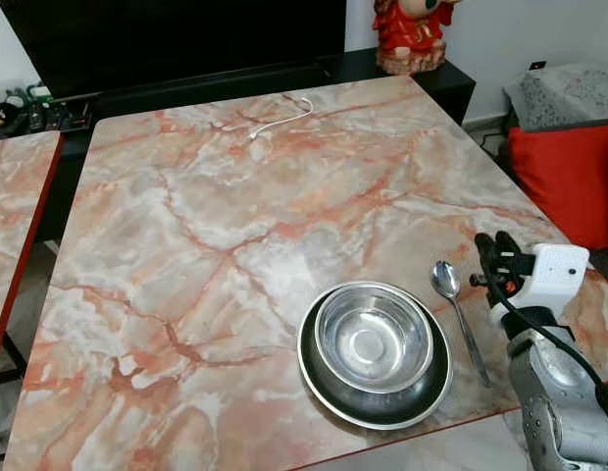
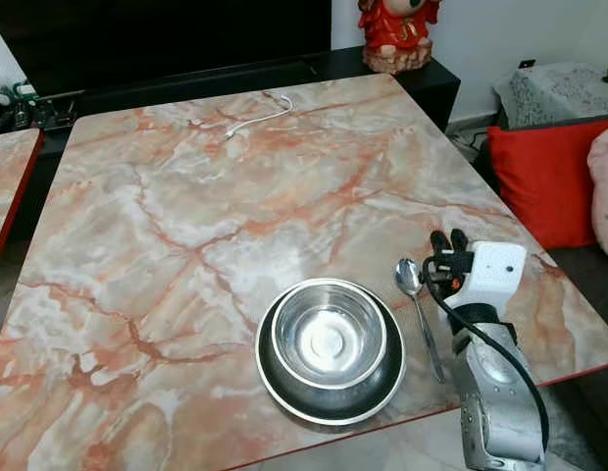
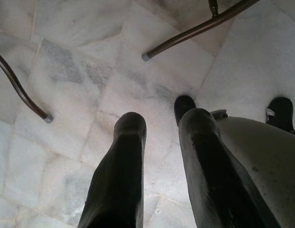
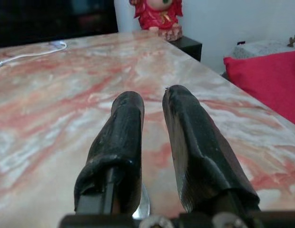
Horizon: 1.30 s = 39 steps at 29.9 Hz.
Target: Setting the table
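A steel bowl [image 1: 373, 339] sits inside a dark steel plate [image 1: 382, 417] near the front edge of the marble table [image 1: 235, 196]. Just to the right of the plate, a steel spoon [image 1: 463, 324] lies flat with its handle pointing toward me. My right gripper [image 1: 494, 241] hovers low over the table to the right of the spoon's bowl end. Its fingers [image 4: 126, 128] are close together with nothing between them. My left gripper [image 3: 159, 116] hangs idle over the tiled floor, fingers close together and holding nothing.
A white cable [image 1: 279, 120] lies at the table's far edge. A red figurine [image 1: 412, 34] stands on the black cabinet behind. A red cushion [image 1: 569, 177] lies to the right, and a second marble table [image 1: 15, 206] stands at the left. Thin metal legs [image 3: 195, 31] stand on the floor.
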### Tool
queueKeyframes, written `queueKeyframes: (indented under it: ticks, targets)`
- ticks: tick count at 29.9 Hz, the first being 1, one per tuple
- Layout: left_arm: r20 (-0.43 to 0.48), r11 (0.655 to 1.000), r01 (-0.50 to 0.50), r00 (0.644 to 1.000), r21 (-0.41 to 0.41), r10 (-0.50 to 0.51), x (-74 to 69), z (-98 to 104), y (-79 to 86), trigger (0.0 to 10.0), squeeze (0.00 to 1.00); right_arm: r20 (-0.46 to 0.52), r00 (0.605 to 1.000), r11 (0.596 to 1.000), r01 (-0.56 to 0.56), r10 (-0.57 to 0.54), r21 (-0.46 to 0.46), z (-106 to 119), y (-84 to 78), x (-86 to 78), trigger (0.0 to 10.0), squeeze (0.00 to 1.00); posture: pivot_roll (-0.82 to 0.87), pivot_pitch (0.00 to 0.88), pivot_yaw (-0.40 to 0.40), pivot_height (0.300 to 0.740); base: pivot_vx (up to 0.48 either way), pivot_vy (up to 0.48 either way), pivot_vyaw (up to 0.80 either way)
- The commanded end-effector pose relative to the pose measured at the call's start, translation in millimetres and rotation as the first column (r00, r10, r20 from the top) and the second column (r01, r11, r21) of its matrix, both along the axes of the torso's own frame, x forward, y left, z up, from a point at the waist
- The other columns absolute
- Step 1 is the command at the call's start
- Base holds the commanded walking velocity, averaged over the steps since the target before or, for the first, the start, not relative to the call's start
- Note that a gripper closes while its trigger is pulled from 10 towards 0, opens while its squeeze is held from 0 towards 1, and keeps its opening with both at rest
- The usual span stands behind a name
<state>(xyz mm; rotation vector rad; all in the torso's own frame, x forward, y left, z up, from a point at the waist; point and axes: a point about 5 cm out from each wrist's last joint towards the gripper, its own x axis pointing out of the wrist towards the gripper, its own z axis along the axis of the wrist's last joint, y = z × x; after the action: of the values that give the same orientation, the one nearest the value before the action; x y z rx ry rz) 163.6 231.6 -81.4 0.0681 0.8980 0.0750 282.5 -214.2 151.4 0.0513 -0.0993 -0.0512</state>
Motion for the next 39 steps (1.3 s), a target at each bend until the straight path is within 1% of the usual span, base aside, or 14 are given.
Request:
queueKeyframes:
  ticks: [1,2,4,7,10,21,23,26,29,33,39]
  targets:
    - [-0.029,1.0,-0.017,0.999,0.002,0.018,-7.2,-3,2.6,10.0,0.0,0.048,0.999,1.0,-0.009,0.007,0.021,8,1.7,0.3,10.0,0.0,-0.11,0.115,0.053,0.74,0.0,0.0,0.0]
    - [-0.034,1.0,-0.025,0.999,0.003,0.025,-8.4,-3,3.1,10.0,0.0,0.042,0.999,0.999,-0.025,0.026,-0.024,7,5.1,2.2,10.0,0.0,-0.11,0.114,0.052,0.74,0.0,0.0,0.0]
    - [-0.038,1.0,-0.029,0.999,0.001,0.029,-9.6,-4,3.0,10.0,0.0,0.08,0.996,0.999,-0.043,0.044,-0.014,10,8.0,2.9,10.0,0.0,-0.1,0.111,0.049,0.74,0.0,0.0,0.4]
    - [-0.039,0.999,-0.036,0.999,-0.001,0.036,-10.0,-4,3.2,10.0,0.0,0.087,0.994,0.998,-0.056,0.059,-0.035,12,10.1,3.7,10.0,0.0,-0.1,0.112,0.047,0.74,0.0,0.0,0.8]
    - [-0.041,0.999,-0.037,0.998,-0.002,0.037,-10.3,-4,2.9,10.0,0.0,0.094,0.993,0.998,-0.065,0.067,-0.025,13,11.5,4.4,10.0,0.0,-0.1,0.109,0.044,0.74,0.0,0.0,0.8]
    - [-0.041,0.999,-0.046,0.998,-0.007,0.045,-10.9,-5,2.9,10.0,0.0,0.107,0.991,0.997,-0.071,0.074,-0.032,14,12.6,7.0,10.0,0.0,-0.1,0.098,0.043,0.74,0.0,0.0,0.8]
    - [-0.043,0.999,-0.046,0.998,-0.008,0.045,-11.2,-5,2.8,10.0,0.0,0.122,0.991,0.998,-0.058,0.059,-0.01,16,11.4,7.3,10.0,0.0,-0.1,0.096,0.043,0.74,0.0,0.0,0.48]
    - [-0.044,0.999,-0.046,0.998,-0.008,0.045,-11.4,-5,2.8,10.0,0.0,0.134,0.99,0.999,-0.037,0.036,0.001,18,8.8,7.8,10.0,0.0,-0.1,0.091,0.043,0.74,0.0,0.274,0.0]
    - [-0.045,0.999,-0.044,0.998,-0.01,0.043,-11.7,-5,2.4,10.0,0.0,0.17,0.985,1.0,-0.017,0.016,0.004,23,7.0,9.0,10.0,0.0,-0.1,0.083,0.042,0.74,0.0,0.399,0.0]
    - [-0.045,0.999,-0.043,0.998,-0.011,0.043,-12.0,-5,2.2,10.0,0.0,0.185,0.983,1.0,-0.02,0.019,0.005,27,9.0,10.2,10.0,0.0,-0.1,0.077,0.04,0.74,0.0,0.406,0.0]
    - [-0.044,0.999,-0.045,0.998,-0.014,0.044,-12.4,-5,1.7,10.0,0.0,0.187,0.982,0.999,-0.037,0.037,-0.004,26,15.6,11.5,10.0,0.0,-0.1,0.069,0.038,0.74,0.0,0.407,0.0]
